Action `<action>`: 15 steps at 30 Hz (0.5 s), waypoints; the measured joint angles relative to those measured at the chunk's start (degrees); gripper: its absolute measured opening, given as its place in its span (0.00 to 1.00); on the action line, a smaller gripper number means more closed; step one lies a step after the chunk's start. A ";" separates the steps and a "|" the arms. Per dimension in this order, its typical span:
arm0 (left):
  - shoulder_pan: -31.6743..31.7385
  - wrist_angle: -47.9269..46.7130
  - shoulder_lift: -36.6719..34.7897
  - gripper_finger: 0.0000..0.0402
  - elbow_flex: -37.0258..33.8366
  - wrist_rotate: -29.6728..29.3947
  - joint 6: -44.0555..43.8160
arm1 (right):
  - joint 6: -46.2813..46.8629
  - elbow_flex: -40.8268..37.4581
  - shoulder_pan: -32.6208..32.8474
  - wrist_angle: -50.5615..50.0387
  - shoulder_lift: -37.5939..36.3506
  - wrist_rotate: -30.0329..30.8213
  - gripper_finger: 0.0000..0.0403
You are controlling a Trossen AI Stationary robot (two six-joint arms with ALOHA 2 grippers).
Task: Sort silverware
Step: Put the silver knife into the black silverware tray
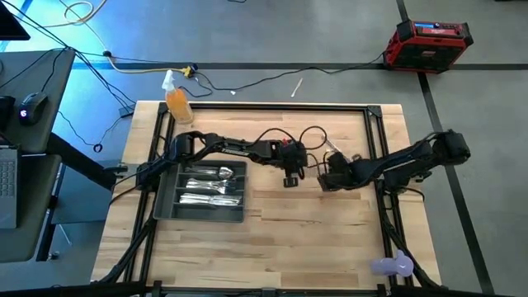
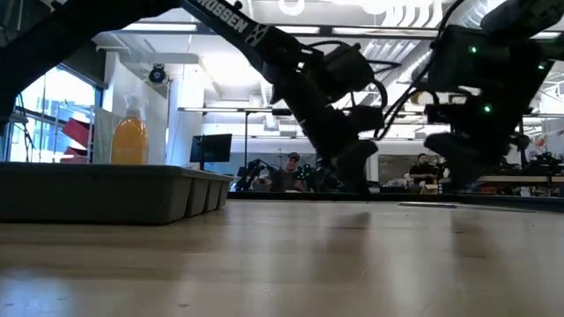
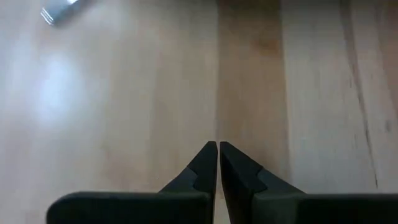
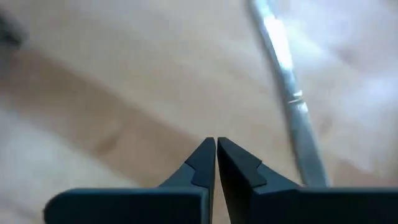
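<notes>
1. The left claw (image 3: 216, 149) is pinched fully closed with nothing between its dark tips; in its wrist view only bare pale wood lies under them, and a small bright scrap of metal (image 3: 59, 11) sits well away at the picture's edge. In my judgement this claw is merely parked or in transit, since nothing is within its reach.

2. The right claw (image 4: 215, 146) is likewise shut tip to tip and empty. A straight shiny silver table knife (image 4: 292, 99) lies flat on the wood just beside its tips, not between them, so the tips would have to part before it could be picked up.

3. From above, the two claws meet near the middle of the wooden tabletop (image 1: 330, 239), the left one (image 1: 292, 176) reaching in from the tray side, the right one (image 1: 327, 180) from the opposite side. The loose knife is the thin bright sliver (image 1: 332, 149) just behind the right claw.

4. The dark grey compartmented plastic tray (image 1: 171, 208) sits on the left part of the tabletop and already holds shiny silver spoons and forks (image 1: 206, 183) lying lengthwise in its slots, which fits sorting by kind.

5. An orange-filled spray bottle (image 1: 176, 101) stands at the far left corner, clear of the work.
</notes>
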 joint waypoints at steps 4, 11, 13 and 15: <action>-2.68 -3.50 -0.87 0.00 0.11 -0.04 0.09 | -0.05 -0.91 -9.30 -5.63 -2.20 2.64 0.00; -6.70 -10.73 -0.78 0.00 0.12 -8.57 0.26 | -8.12 -4.90 -19.84 2.09 0.01 -0.69 0.00; -6.85 -12.19 -0.83 0.00 0.12 -9.87 0.23 | -10.21 -5.15 -20.21 5.29 1.12 -2.52 0.00; -7.00 -13.72 -0.84 0.00 0.16 -11.35 0.22 | -10.79 -5.14 -19.52 7.28 2.50 -2.61 0.00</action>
